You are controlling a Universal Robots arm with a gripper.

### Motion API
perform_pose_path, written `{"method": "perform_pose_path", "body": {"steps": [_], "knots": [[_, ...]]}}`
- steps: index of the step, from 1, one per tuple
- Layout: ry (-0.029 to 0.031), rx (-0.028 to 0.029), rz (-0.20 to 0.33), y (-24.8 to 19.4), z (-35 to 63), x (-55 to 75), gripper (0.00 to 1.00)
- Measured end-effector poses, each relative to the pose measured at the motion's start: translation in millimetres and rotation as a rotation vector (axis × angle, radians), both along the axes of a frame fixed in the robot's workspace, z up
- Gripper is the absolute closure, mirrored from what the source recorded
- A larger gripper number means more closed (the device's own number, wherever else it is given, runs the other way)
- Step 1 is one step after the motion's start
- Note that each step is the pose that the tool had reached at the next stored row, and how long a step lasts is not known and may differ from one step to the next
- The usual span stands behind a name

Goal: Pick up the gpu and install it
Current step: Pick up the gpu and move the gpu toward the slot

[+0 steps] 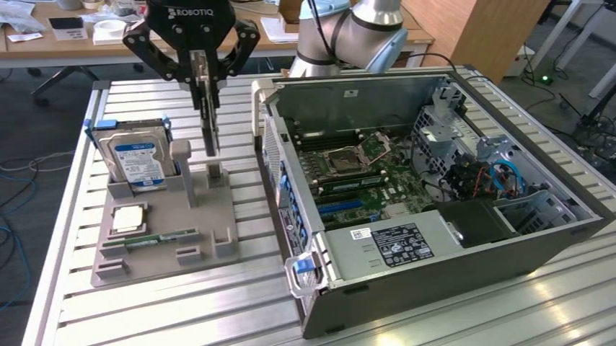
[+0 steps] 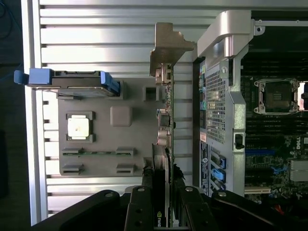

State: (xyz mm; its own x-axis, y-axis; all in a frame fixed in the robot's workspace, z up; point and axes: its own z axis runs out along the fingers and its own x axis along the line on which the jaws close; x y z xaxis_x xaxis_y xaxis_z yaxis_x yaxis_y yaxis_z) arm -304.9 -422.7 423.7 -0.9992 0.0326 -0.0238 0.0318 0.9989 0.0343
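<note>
gripper (image 1: 203, 72) was found clenched on the upper edge of the gpu (image 1: 208, 119). the card hung upright and edge-on, directly above the slotted posts at the case-side edge of the grey fixture (image 1: 144, 252). the computer case (image 1: 433, 180) lay open just beside the fixture, with its motherboard (image 1: 371, 173) exposed.

judgement: the lift should run straight up from the fixture until the card's lower edge is plainly free of the posts. sideways travel toward the case before that point would risk levering the board. the card did not appear tilted.

the wrist view showed fingers (image 2: 139, 207) pressed on both faces of the card, and its silver bracket (image 2: 168, 45) at the end farther from them.

not determinable:
- whether the lower edge touched the posts or stood apart from them
- the fan face, presented edge-on
- the intended slot, lost among the motherboard's connectors
</note>
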Motion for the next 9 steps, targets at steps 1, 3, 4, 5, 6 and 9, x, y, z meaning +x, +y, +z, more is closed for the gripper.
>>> {"method": "perform_pose_path", "body": {"steps": [1, 3, 4, 5, 6, 9], "knots": [[-0.0001, 0.0001, 0.000, 0.0, 0.0, 2.1, 0.74], [-0.0001, 0.0001, 0.000, 0.0, -0.1, 6.5, 0.74], [-0.0002, 0.0002, 0.000, 0.0, -0.1, 9.2, 0.74], [-0.0001, 0.0002, 0.000, 0.0, -0.1, 11.7, 0.74], [-0.0001, 0.0001, 0.000, 0.0, -0.1, 14.4, 0.74], [0.0000, 0.0000, 0.000, 0.0, 0.0, 22.2, 0.74]]}}
